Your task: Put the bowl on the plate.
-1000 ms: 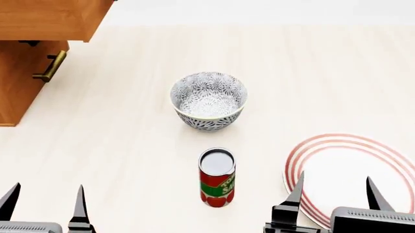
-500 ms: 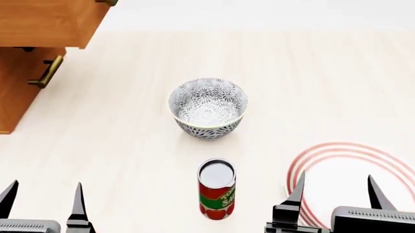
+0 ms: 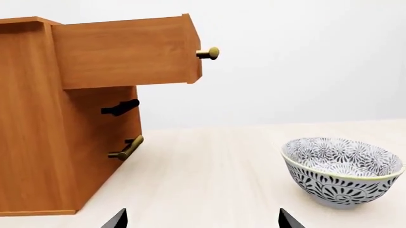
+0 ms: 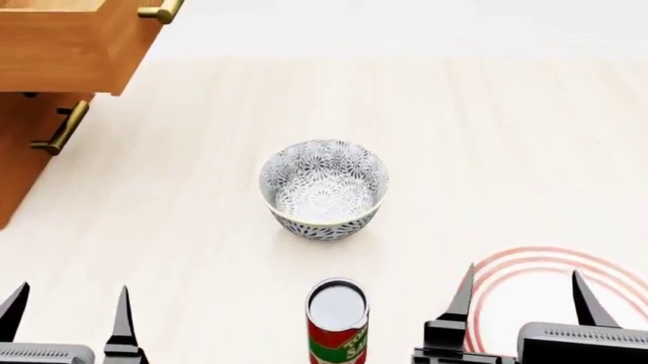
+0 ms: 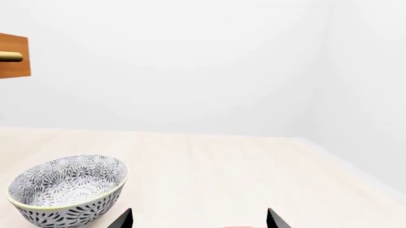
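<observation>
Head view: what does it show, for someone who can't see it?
A patterned bowl sits mid-table, with a red can nearer the robot and a red-ringed plate at its right. Both open grippers, left and right, wait at the near edge.

Bright, even, diffuse lighting throughout, typical of a clean render; no noise, blur or lens distortion at any edge. Sharp from near to far in all three views. Only faint, soft shadows: a pale smudge under the bowl (image 4: 324,189) toward 5 o'clock in the head view, a dim patch beneath the open drawer (image 3: 127,52) on the cabinet (image 3: 38,142). Small glint on the brass handle (image 3: 208,53). Pale worktop (image 4: 486,152) nearly blown out, merging with the white wall at 12 o'clock. Mild sheen on the can (image 4: 338,303) lid.
</observation>
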